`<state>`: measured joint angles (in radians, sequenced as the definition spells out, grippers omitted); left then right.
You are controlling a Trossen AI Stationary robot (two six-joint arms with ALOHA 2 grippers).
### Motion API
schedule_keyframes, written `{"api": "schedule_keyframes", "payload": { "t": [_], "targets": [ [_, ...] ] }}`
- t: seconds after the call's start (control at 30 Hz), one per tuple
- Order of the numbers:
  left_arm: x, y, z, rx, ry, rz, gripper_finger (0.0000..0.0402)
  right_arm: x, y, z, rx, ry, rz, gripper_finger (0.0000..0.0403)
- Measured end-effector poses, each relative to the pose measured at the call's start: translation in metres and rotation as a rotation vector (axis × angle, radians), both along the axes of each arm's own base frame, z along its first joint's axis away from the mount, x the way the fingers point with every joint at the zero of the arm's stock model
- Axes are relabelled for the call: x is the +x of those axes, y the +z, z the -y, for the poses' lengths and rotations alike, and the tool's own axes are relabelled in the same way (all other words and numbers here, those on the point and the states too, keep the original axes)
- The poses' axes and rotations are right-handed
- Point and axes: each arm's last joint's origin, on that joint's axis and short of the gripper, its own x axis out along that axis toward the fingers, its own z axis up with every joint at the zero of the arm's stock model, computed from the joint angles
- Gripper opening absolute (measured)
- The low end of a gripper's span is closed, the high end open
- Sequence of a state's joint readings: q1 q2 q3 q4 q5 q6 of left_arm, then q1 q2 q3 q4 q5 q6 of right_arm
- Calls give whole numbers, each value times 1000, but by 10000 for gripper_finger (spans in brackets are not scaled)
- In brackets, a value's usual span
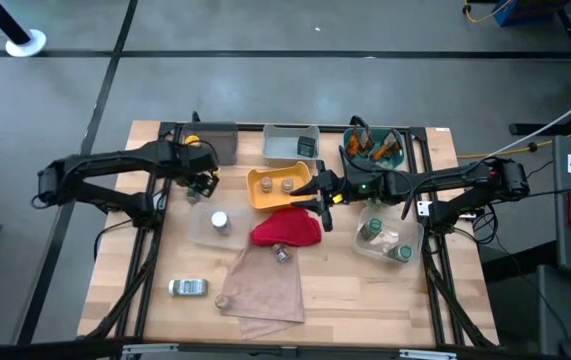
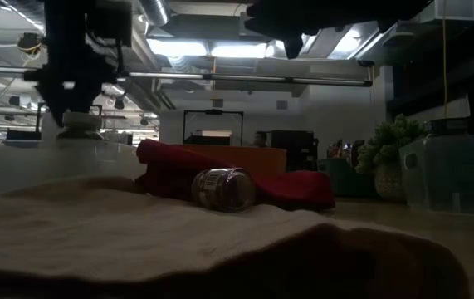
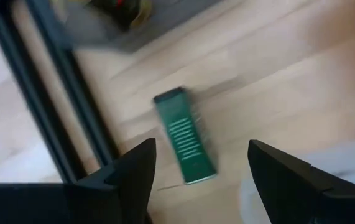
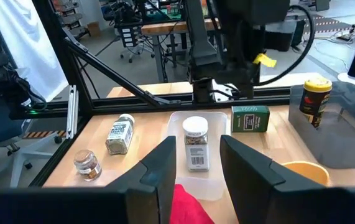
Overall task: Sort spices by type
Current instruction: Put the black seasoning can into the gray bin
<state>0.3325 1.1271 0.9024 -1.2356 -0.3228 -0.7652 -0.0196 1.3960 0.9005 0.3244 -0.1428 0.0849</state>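
1. Grey floor surrounds a light wooden table (image 1: 385, 290) seen from above. Along its far edge sit a grey bin (image 1: 290, 143) and a dark basket (image 1: 373, 147) of orange sachets. A yellow bowl (image 1: 279, 186) holds two small tan-topped pots. A red cloth (image 1: 287, 229) lies at the middle, touching a beige cloth (image 1: 261, 286) nearer the front, with a small jar (image 1: 281, 254) where they meet. A clear tray (image 1: 212, 224) holds a white-capped jar, another clear tray (image 1: 386, 240) on the right holds green-lidded jars, and one jar (image 1: 188, 288) lies on its side at the front left. The left gripper (image 1: 205, 180) hangs beyond the white-capped jar's tray; the right gripper (image 1: 317, 203) is at the bowl's right end
2. From table height, the silver-capped jar (image 2: 224, 189) lies on its side against the red cloth, the beige cloth filling the foreground; a fuzzy green plant (image 2: 390, 149) stands at the right
3. Left wrist camera: the fingers (image 3: 141, 174) stand wide apart, holding nothing, above a green tin (image 3: 185, 144) lying flat on the wood
4. Right wrist camera: the fingers (image 4: 165, 165) are partly open and empty. Beyond them the white-capped jar (image 4: 196, 143) stands upright in its tray, the green tin (image 4: 250, 118) just past it under the left arm, a yellow-capped brown bottle (image 4: 314, 101) farther off, and two more jars (image 4: 120, 134) on the bare wood
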Motion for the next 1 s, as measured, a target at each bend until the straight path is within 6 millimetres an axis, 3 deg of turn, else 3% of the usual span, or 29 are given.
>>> {"api": "schedule_keyframes", "payload": {
  "t": [0.23,0.73,0.87,1.0],
  "targets": [
    [-12,-35,-7,-31,128,-39,237,-1,-4,0,0,0,-38,127],
    [-23,-76,-22,-32,195,15,236,-1,-4,0,1,0,-46,127],
    [-24,-83,-22,-29,147,10,210,-1,-4,0,0,0,-46,127],
    [-24,-82,-22,-26,119,9,148,-1,-5,0,1,0,-53,127]
  ]
}}
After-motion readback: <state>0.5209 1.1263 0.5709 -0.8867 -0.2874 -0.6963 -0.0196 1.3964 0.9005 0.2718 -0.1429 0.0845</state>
